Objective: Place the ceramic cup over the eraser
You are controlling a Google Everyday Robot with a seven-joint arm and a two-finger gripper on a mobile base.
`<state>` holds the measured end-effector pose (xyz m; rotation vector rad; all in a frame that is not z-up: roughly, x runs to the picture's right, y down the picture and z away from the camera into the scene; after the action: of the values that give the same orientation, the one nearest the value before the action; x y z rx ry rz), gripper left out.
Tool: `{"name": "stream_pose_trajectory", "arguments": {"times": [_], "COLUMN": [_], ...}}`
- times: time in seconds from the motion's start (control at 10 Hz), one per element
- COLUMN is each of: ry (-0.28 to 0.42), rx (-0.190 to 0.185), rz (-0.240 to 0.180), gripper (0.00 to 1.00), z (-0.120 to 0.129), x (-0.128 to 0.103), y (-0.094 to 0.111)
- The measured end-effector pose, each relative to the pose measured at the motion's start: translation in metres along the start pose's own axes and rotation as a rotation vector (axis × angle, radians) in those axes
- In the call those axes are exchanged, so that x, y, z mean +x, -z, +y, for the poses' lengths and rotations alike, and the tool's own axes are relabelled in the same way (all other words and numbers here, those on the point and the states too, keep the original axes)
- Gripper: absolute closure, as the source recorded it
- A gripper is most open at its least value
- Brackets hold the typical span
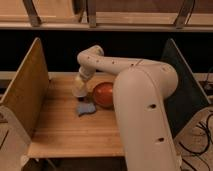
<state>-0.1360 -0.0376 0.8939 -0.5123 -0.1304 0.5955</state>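
Cream ceramic cup (79, 90) at hand (79, 88) | grip unclear | beside orange bowl (104, 94)

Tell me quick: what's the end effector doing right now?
End effector: above the table, left of the orange bowl, with the ceramic cup at its tip; grip cannot be told.

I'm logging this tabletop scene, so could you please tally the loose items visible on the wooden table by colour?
Orange-red: 1, the bowl.
Light blue: 1, the flat curved piece.
Cream-white: 1, the ceramic cup, at the end effector just left of the bowl.
Total: 3 visible; no eraser shows.
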Motion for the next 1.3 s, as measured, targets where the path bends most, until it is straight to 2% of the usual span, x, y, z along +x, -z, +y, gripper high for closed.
{"name": "stream_pose_trajectory", "arguments": {"times": [0.1,0.4,0.5,0.9,1.0,1.3], "ry": [0.019,0.02,0.021,0.023,0.023,0.023], "rx": [0.0,0.002,0.002,0.0,0.0,0.0], "rz": [0.017,0.021,0.021,0.021,0.021,0.02], "gripper": [1.0,1.0,0.96,0.65,0.53,0.25], "z": [0.0035,0.0024,0.0028,0.0043,0.0046,0.0045], "x": [-0.0004,0.0014,0.0009,-0.0004,-0.0007,-0.0006], "y": [-0.0027,-0.0026,-0.0028,-0.0033,-0.0034,-0.0033]}}
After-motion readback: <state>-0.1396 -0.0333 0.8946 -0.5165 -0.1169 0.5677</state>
